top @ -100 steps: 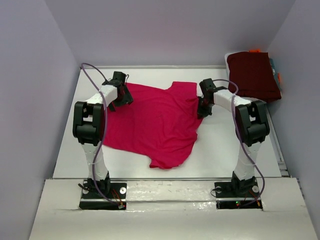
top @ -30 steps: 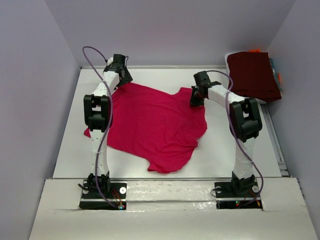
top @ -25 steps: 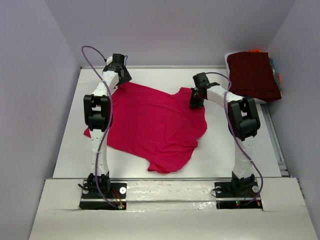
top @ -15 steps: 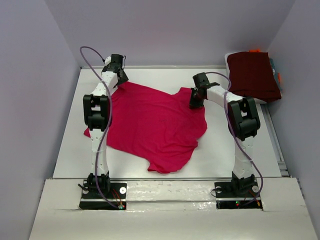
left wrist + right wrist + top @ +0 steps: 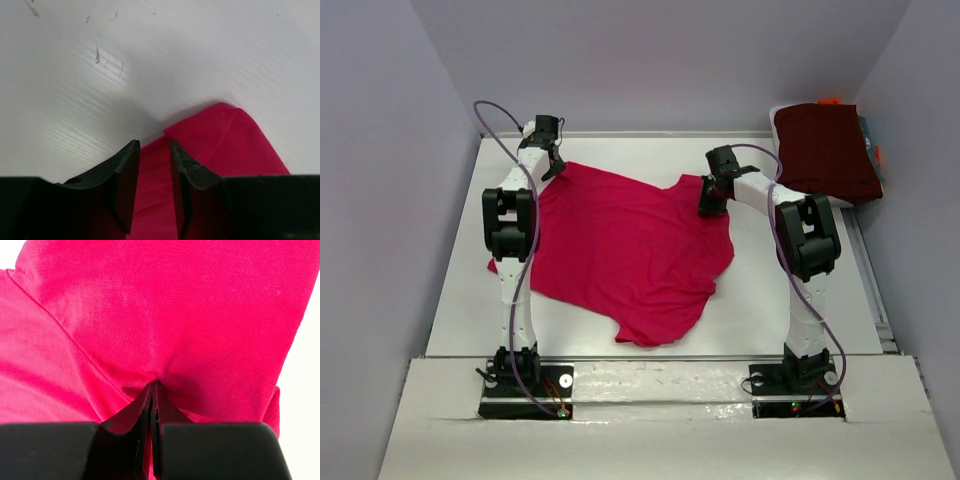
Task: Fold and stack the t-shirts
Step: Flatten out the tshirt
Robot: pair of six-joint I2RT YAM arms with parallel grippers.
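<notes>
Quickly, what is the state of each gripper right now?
Left gripper: open, fingers apart over the edge of the bright crimson-pink cloth t-shirt.
Right gripper: closed, holding that t-shirt.

No text, no labels — nothing legible

free: table (image 5: 775,290) strip right of pink t-shirt (image 5: 620,250), near edge | blocked: maroon t-shirt (image 5: 825,150) far-right corner, side walls (image 5: 380,200)

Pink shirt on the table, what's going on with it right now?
Both arms are at the far edge of the pink t-shirt, spread on the table. The right gripper is shut on a pinch of cloth. The left gripper sits over the far left corner, jaws apart. A folded maroon shirt lies at the far right.
</notes>
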